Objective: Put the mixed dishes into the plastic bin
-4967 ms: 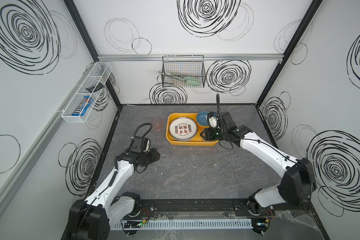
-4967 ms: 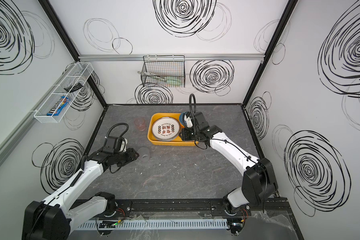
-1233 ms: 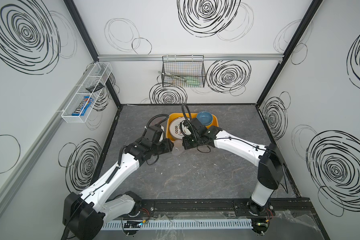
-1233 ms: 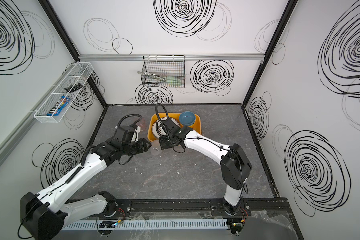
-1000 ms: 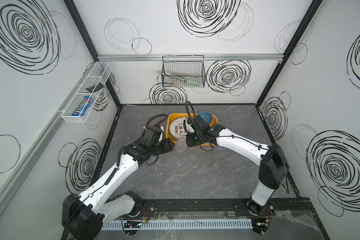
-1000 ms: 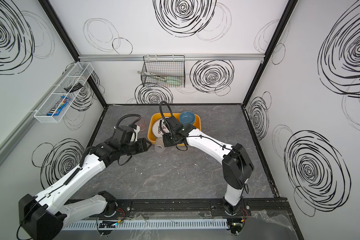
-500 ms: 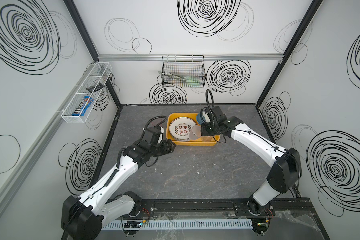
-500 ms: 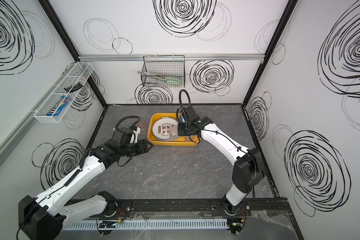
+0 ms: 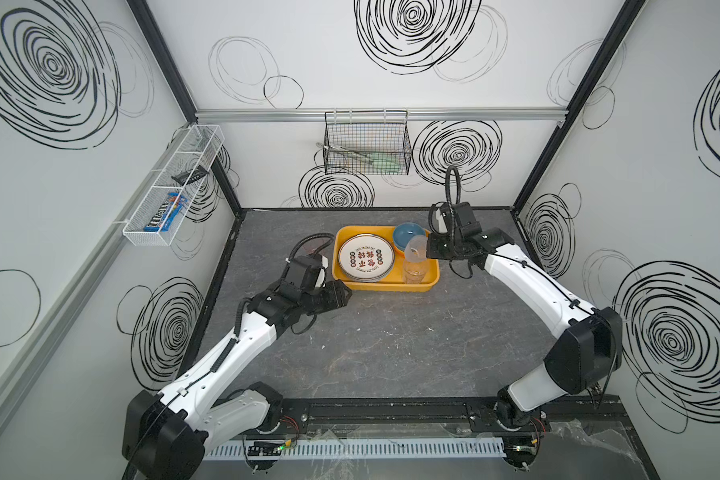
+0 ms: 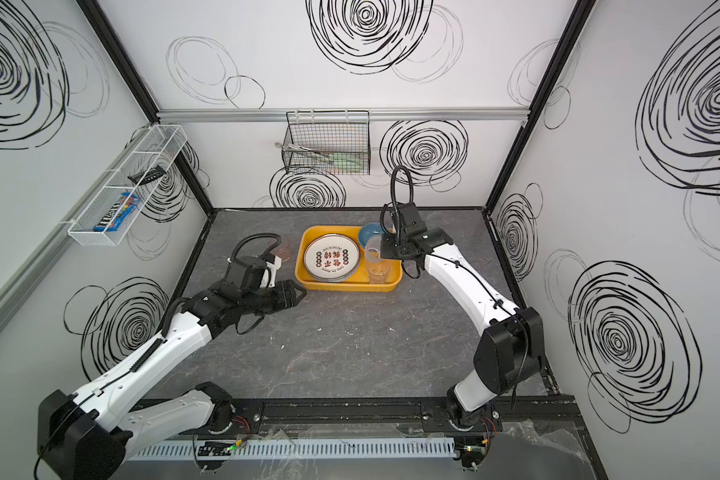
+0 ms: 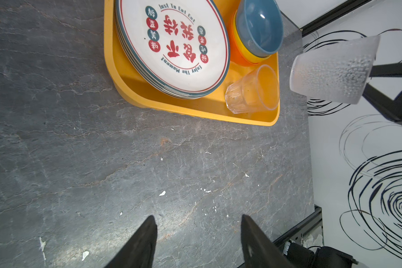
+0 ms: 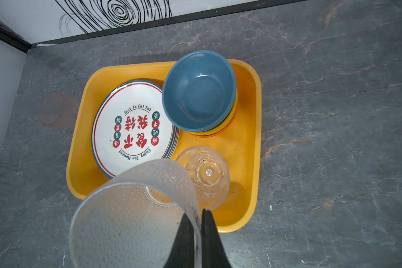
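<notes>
1. The left gripper [image 11: 196, 220] hovers over the bare gray table [image 9: 391, 345], just short of the near left corner of the yellow bin [image 9: 387, 286]. Its jaws stand apart with nothing between them.
2. The bin sits on the far half of the table. A clear glass [image 12: 207, 176] stands upright in its near right corner.
3. The right gripper [image 12: 201, 212] is closed on the rim wall of a frosted cup [image 12: 135, 208]. The cup hangs tilted above the bin, close over the clear glass.
4. A stack of white plates [image 9: 365, 258] with red characters fills the left part of the bin.
5. Stacked bowls [image 12: 200, 90], blue on top, occupy the far right corner.
6. A pinkish cup [image 12: 54, 109] stands on the table outside the bin, beside its left wall.
7. A black wire basket [image 9: 366, 145] hangs on the back wall.
</notes>
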`<action>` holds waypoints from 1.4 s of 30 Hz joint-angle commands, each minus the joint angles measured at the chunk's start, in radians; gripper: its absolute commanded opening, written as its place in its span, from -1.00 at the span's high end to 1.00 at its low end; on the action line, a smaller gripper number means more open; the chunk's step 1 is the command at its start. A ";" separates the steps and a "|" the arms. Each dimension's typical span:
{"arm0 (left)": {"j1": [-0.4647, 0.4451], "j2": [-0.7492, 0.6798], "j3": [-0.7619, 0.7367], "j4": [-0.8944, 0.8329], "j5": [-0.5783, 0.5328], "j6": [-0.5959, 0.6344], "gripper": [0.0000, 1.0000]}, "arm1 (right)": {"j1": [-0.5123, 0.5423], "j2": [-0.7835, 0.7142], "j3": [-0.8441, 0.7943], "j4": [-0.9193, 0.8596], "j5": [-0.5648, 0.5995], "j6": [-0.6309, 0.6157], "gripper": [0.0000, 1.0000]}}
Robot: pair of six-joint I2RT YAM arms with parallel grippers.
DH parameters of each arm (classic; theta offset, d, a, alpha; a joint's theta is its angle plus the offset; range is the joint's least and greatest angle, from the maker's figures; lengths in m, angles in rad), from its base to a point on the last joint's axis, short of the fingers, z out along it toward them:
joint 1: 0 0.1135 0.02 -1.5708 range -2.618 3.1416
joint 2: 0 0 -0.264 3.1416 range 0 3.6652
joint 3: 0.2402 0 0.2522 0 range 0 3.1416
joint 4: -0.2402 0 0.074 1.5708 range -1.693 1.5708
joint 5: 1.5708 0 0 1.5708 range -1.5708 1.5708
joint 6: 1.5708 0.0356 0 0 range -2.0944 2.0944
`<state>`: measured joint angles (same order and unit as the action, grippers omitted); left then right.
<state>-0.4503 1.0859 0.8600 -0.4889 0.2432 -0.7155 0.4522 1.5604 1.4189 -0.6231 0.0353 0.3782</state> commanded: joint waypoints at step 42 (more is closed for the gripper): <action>0.042 -0.009 -0.066 0.068 0.033 -0.011 -0.24 | -0.047 0.238 0.015 0.012 -0.013 0.028 0.88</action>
<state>-0.4175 1.0863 0.8066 -0.4606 0.2691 -0.7193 0.4107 1.7832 1.4117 -0.6250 0.0128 0.3962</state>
